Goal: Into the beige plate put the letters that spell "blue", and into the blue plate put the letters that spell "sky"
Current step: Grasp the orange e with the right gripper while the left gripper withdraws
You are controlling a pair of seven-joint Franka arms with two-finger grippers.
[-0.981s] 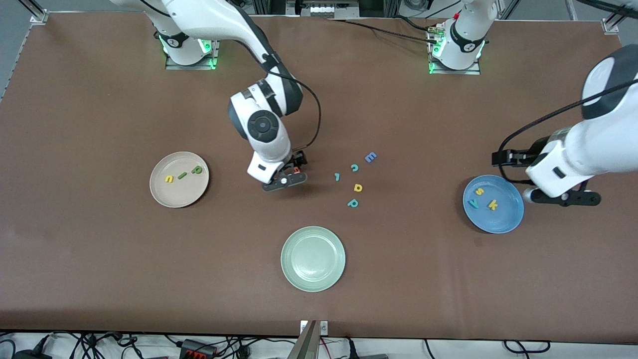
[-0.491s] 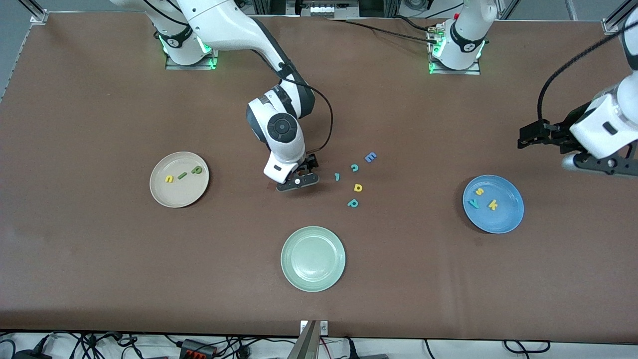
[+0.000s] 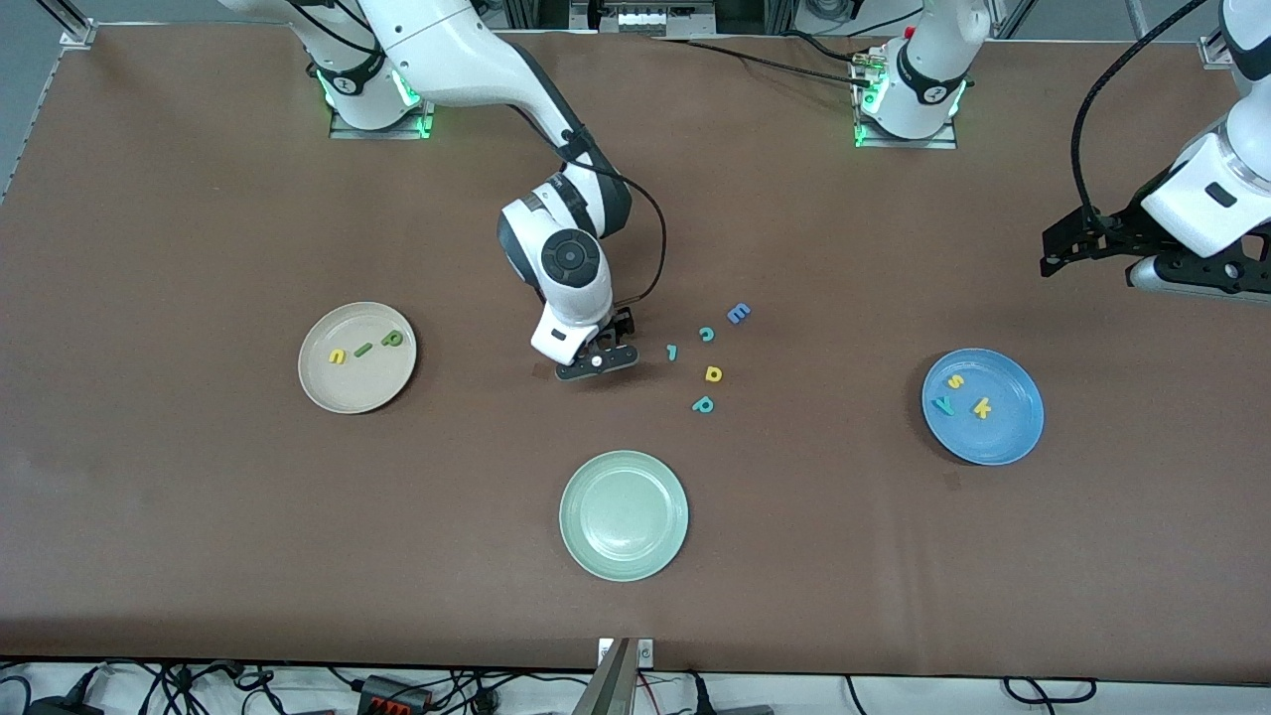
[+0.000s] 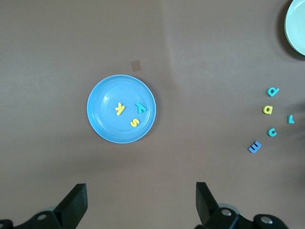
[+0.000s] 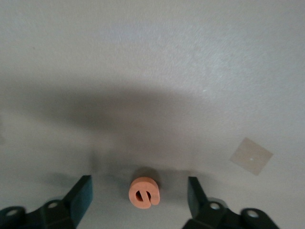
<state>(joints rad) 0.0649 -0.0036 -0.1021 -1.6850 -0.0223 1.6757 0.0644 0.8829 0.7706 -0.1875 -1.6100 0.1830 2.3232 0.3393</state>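
Observation:
The orange e (image 5: 144, 193) lies flat on the table between the fingers of my right gripper (image 5: 138, 199), which is open and low around it, with a gap on each side. From the front, the right gripper (image 3: 596, 362) hides the e. The beige plate (image 3: 348, 389) holds the yellow u (image 3: 338, 356), dark green l (image 3: 363, 349) and olive b (image 3: 394, 339). The blue plate (image 3: 993, 442) holds the yellow s (image 3: 955, 381), teal y (image 3: 943, 404) and yellow k (image 3: 982, 407). My left gripper (image 3: 1197, 278) hangs open in the air at the left arm's end of the table, empty (image 4: 139, 202).
Loose letters lie beside the right gripper toward the left arm's end: a blue E (image 3: 738, 314), teal c (image 3: 706, 334), teal hooked letter (image 3: 672, 352), yellow d (image 3: 713, 373) and teal p (image 3: 703, 404). A mint-green plate (image 3: 624, 556) sits nearer the front camera.
My right gripper has shifted toward the loose letters and settled over the orange e. My left arm has lifted up and away from the blue plate.

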